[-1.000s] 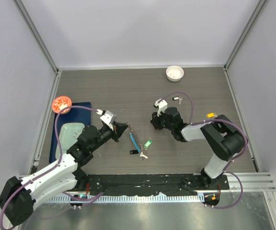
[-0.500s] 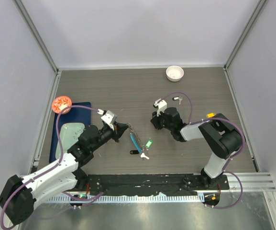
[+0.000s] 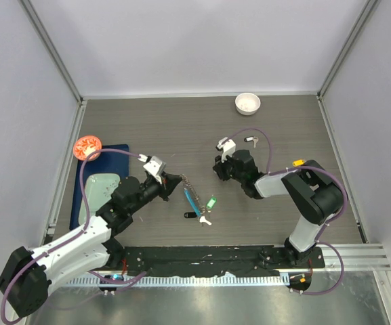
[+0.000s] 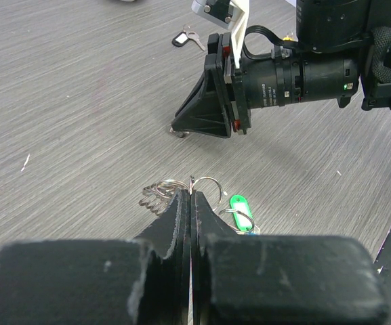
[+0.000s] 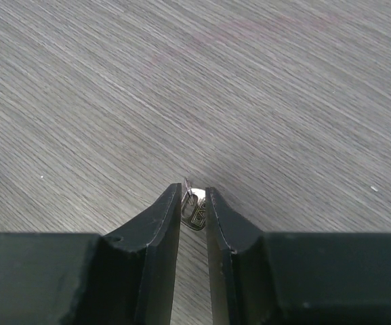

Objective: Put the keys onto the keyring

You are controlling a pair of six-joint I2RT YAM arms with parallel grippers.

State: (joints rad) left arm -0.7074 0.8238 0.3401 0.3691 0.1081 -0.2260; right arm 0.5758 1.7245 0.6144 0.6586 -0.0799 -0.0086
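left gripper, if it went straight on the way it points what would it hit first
Probably the right gripper, part open around a key, straight ahead of the left gripper and the keyring it pinches; depth is unclear.

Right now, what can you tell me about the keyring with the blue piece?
The keyring is a loop of silver metal links with one blue curved plastic-looking piece. It stretches aslant across the wood-grain table. The left pincer is shut on thin wire rings at its near end. A green tag, a black tag and a silver key lie by its far end; whether they are threaded on cannot be told. The right pincer, part open around another key, does not touch it.
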